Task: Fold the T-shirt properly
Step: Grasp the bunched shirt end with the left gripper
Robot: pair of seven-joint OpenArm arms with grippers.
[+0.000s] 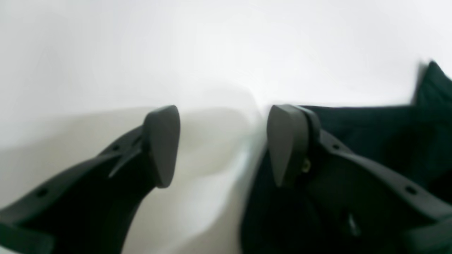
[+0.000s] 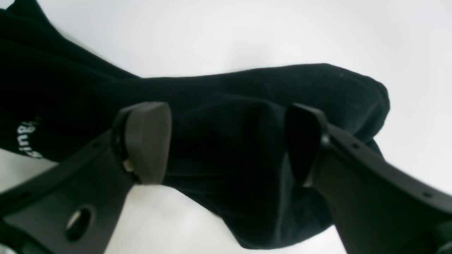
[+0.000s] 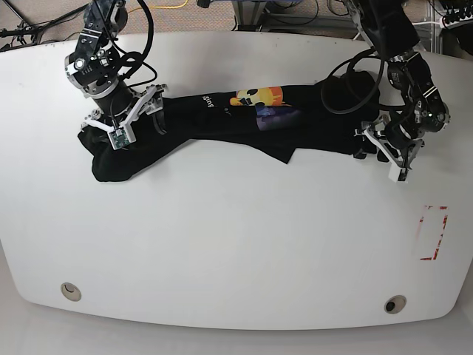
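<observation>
T-shirt (image 3: 222,122) bunched in a long black band across table (image 3: 236,244), cartoon print up; left gripper (image 1: 222,144) and right gripper (image 2: 226,141) both spread, pinching nothing

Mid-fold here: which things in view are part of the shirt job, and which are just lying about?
Job:
T-shirt, bunched lengthwise across the table
left gripper, open at the shirt's edge
right gripper, open over a sleeve

Lying about:
red marking on the table
cables beyond the far edge
</observation>
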